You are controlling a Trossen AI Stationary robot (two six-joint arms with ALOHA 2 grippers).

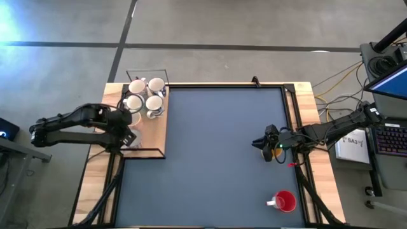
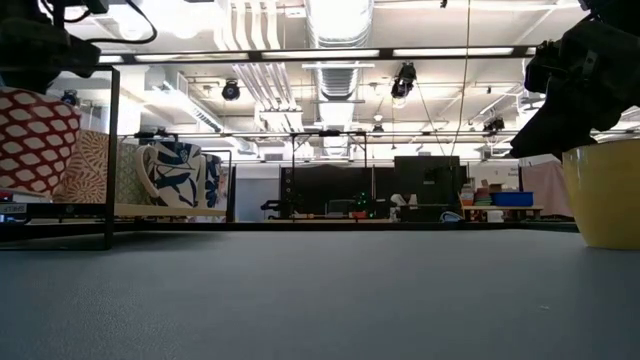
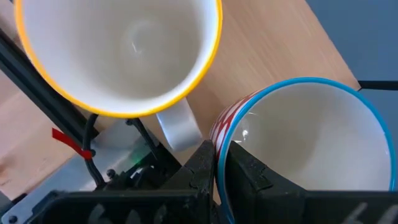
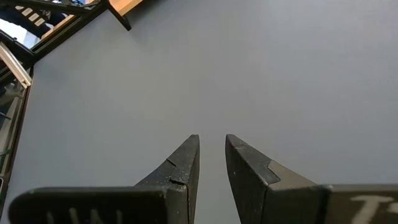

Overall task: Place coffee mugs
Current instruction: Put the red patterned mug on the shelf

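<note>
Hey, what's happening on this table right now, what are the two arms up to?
The left tool is shut on the rim of a blue-rimmed, red-and-white patterned ceramic mug, at the light wooden shelf on the table's left side. Beside it stands a yellow-rimmed mug, and several white mugs are clustered on the same shelf. The right tool hovers over the grey mat, jaws slightly apart, holding nothing. A red round mug sits on the mat near the right arm.
</note>
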